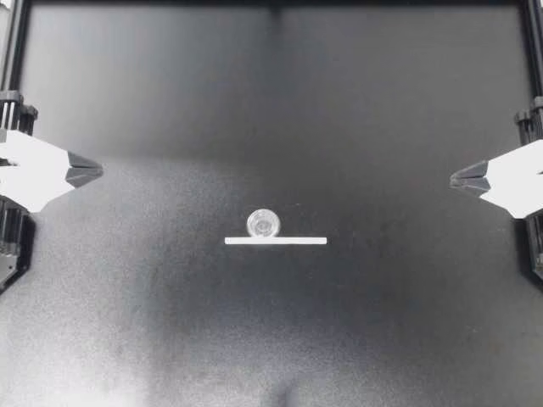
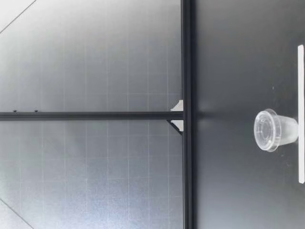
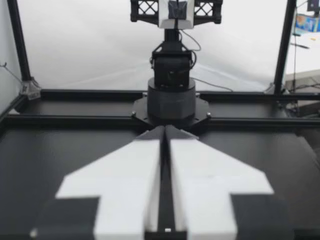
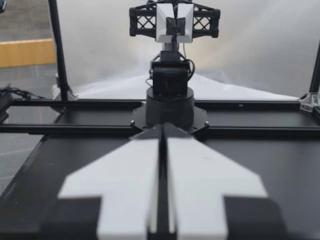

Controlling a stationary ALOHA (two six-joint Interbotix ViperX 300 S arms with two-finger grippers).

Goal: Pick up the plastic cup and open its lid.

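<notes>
At opposite edges of the black worktop (image 1: pixel 271 102), fingers pressed together and empty, sit my left gripper (image 1: pixel 98 170) and my right gripper (image 1: pixel 454 180). Midway between them, well apart from both, the small clear plastic cup (image 1: pixel 263 224) stands upright, its clear lid (image 2: pixel 265 130) on, touching a flat white strip (image 1: pixel 297 241).

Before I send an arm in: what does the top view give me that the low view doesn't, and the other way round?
Only the top view: my left gripper and my right gripper, at opposite sides of the table, both well away from the cup. Only the low view: the cup's side profile, standing upright with its lid on top; no gripper shows there. Both: the clear cup right beside the white strip on the black table.
</notes>
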